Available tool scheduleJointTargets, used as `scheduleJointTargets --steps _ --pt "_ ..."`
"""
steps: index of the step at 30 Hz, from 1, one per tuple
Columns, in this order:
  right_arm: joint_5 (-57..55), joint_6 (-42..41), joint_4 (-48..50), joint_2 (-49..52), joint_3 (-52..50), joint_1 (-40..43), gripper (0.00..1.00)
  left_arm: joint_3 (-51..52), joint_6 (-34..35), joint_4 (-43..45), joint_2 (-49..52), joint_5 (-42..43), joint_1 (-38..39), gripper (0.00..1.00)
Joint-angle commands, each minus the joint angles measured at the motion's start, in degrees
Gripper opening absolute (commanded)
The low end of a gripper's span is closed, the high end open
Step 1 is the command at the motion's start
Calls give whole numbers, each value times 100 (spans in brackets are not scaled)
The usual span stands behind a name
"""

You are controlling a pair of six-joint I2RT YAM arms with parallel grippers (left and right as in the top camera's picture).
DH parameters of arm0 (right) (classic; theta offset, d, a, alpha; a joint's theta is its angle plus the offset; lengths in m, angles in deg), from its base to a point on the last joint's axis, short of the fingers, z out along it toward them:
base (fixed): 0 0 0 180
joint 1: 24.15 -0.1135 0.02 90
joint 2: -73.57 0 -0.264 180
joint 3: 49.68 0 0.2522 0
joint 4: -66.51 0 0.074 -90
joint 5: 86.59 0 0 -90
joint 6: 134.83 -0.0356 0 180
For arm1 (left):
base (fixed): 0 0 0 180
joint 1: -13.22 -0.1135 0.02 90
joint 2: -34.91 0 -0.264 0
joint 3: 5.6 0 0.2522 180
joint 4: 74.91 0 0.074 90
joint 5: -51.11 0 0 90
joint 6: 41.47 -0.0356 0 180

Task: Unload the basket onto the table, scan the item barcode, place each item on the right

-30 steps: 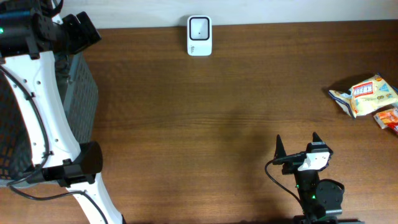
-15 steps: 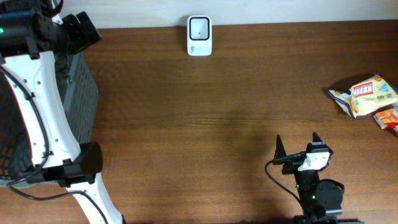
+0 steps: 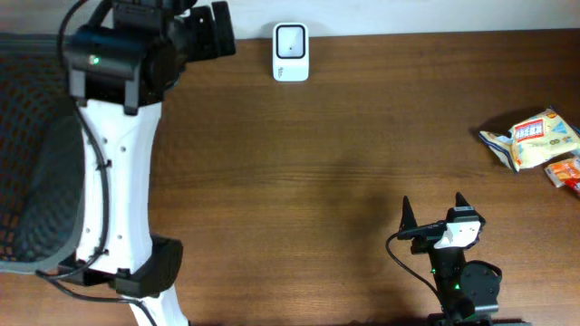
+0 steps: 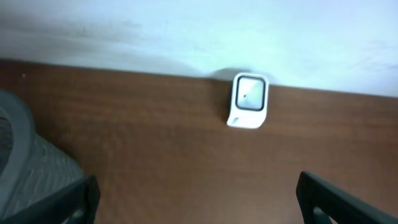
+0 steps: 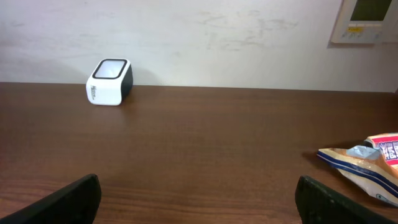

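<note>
The left gripper (image 4: pixel 198 183) is spread wide, its fingers in the lower corners of the left wrist view with nothing between them. It faces the white scanner (image 3: pixel 291 52), which stands at the far edge of the table (image 3: pixel 299 181), top centre of the overhead frame. The right gripper (image 3: pixel 433 204), at lower right, is also wide apart and empty. The snack packet (image 3: pixel 533 138) lies at the right edge, well apart from both grippers, with a red packet (image 3: pixel 566 174) just beside it. A dark mesh basket (image 3: pixel 32 154) fills the left side.
</note>
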Motion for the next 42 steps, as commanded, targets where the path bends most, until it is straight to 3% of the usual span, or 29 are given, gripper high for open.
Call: scheduleJointTargets --steps 1,3,10,13,19,22,25,26,29,33,36,38,42 --pt "-46 -28 -17 -59 -50 22 98 1801 -109 981 -837 85 24 99" --pt "-48 -28 -17 -59 -50 22 98 3272 -111 1884 -1456 101 46 99" --pt "-48 -28 -17 -59 -50 22 98 10277 -343 6749 -4704 337 44 99" --pt "-46 -28 -17 -59 -50 22 98 12026 -343 6843 -6618 339 46 99" --pt "-46 -28 -17 -59 -50 22 99 12959 -354 6553 -8454 31 44 99" --pt "-46 -28 -17 -59 -50 22 99 14135 -643 7720 -9543 133 37 99" --pt "-48 -28 -17 -59 -50 22 98 15077 -1141 9337 -9995 1300 -492 99" --pt "-46 -28 -17 -59 -50 22 99 15132 -1259 9390 -10030 1585 -715 99" --pt "-46 -28 -17 -59 -50 22 98 15132 -1757 9272 -10393 2011 -1043 99" --pt "-46 -28 -17 -59 -50 22 98 15134 -1753 8181 -11084 1963 -1353 99" --pt "-46 -28 -17 -59 -50 22 98 15134 -1703 7560 -11256 1486 -1373 99" --pt "-46 -28 -17 -59 -50 22 99 15138 -1204 7497 -11256 914 -1373 99" --pt "-46 -28 -17 -59 -50 22 99 15138 -1353 7493 -11256 741 -1373 99"
